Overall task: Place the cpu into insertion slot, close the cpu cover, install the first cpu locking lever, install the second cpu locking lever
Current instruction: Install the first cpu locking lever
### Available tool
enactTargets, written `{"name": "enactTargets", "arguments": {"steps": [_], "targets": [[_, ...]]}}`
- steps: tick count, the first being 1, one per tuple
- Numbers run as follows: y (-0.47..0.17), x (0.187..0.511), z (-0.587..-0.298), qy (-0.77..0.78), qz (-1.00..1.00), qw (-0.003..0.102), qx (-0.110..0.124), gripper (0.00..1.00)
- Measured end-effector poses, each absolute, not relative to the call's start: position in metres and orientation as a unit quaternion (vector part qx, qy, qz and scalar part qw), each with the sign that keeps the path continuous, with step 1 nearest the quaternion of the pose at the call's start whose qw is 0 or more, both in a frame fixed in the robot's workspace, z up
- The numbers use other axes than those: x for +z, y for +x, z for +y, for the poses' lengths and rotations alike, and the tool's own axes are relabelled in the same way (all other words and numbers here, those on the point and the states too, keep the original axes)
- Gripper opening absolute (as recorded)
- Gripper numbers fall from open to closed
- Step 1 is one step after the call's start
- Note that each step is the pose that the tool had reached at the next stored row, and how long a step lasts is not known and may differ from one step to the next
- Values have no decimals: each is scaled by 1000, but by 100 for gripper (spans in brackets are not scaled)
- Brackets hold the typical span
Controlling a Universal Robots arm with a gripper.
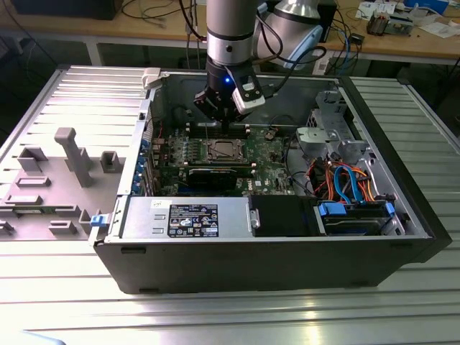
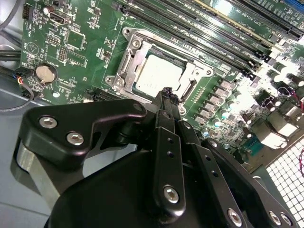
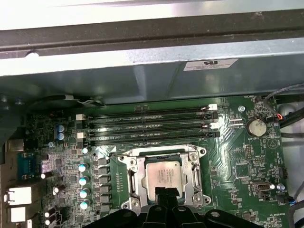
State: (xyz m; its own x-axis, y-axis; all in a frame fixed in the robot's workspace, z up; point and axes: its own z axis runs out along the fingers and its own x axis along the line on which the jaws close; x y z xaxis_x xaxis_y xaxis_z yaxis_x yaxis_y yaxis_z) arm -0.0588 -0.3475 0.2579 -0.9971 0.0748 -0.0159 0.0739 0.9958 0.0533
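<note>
Hovering low over the motherboard [image 3: 247,156], the gripper [image 3: 166,194] has its fingers pinched together on nothing. The cpu [image 3: 164,176] lies flat in the insertion slot [image 3: 122,160] just beneath the fingertips, with the cpu cover [image 3: 137,176] folded down around it.

Exterior view: off the arm, raised, set beyond the near edge of the ribbed grey metal table [image 1: 402,316]. It looks down and across, wide enough to take in the whole open black computer case [image 1: 273,266].
First wrist view: close above the green motherboard [image 3: 247,156], facing the case's grey wall past the black gripper [image 3: 167,194].
Second wrist view: close and oblique, from behind the gripper [image 2: 167,92].
Shared by all three: the square metal-rimmed insertion slot [image 1: 221,141] [image 3: 161,151] [image 2: 124,66] and the long black memory slots [image 3: 152,126] [image 2: 213,42].
</note>
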Motion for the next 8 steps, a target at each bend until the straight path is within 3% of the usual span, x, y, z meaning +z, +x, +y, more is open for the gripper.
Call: {"name": "enactTargets", "arguments": {"steps": [8], "targets": [[-59,258,-347,35,999,9,26,11]]}}
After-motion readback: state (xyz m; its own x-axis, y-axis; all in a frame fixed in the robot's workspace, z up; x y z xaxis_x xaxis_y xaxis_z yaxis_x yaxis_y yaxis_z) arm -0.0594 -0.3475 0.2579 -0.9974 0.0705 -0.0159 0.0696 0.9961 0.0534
